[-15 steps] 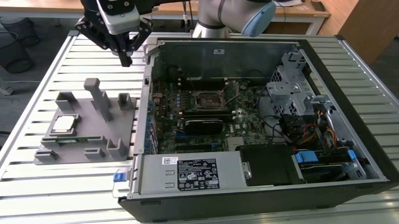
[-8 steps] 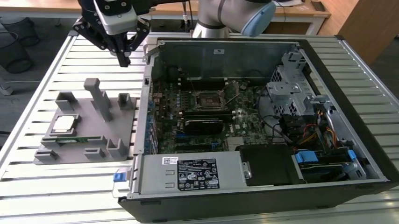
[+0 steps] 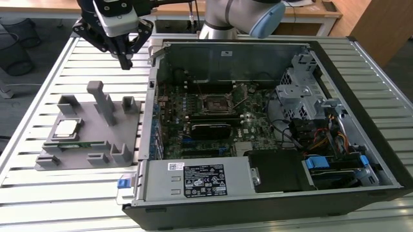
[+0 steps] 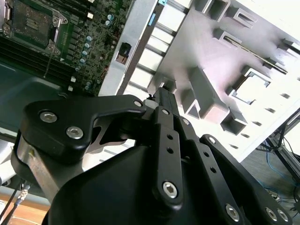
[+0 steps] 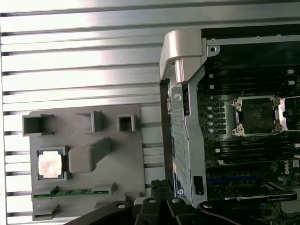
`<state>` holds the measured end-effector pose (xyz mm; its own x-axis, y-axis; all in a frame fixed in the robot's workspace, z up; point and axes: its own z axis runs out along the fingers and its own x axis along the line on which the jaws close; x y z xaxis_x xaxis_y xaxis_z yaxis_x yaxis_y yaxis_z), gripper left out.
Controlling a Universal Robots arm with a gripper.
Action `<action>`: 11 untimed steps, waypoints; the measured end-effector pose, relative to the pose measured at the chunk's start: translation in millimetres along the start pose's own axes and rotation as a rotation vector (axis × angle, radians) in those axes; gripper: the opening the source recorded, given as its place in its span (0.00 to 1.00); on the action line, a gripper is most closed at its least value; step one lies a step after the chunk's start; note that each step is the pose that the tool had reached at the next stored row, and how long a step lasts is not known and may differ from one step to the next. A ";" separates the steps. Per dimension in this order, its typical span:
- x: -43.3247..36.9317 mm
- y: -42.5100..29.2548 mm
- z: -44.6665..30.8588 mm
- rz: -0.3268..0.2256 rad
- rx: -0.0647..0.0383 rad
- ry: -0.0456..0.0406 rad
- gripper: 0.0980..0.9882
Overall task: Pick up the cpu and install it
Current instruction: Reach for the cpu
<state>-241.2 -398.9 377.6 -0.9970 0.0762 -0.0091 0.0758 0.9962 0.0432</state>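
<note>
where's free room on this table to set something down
Bare slats of the table lie in front of the grey fixture, along the exterior view's lower left, and beyond it under the claw. Crowded: the fixture itself and inside the computer case.

Cpu [image 3: 66, 128] top clear fr above; tall post [image 3: 105, 106] just beside.

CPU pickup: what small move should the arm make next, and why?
Probably shift the gripper across to hover above the cpu. It hangs empty beside the computer case, jaws looking closed, while the cpu lies untouched in its gray holder.
</note>
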 end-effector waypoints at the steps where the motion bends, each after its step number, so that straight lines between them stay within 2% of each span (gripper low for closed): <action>1: 0.6 -0.1 0.1 0.000 0.000 0.0000 0.01; 11: 6.7 -0.6 1.0 0.000 0.000 0.0005 0.01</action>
<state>-247.9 -398.9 376.6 -0.9971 0.0762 -0.0086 0.0758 0.9962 0.0431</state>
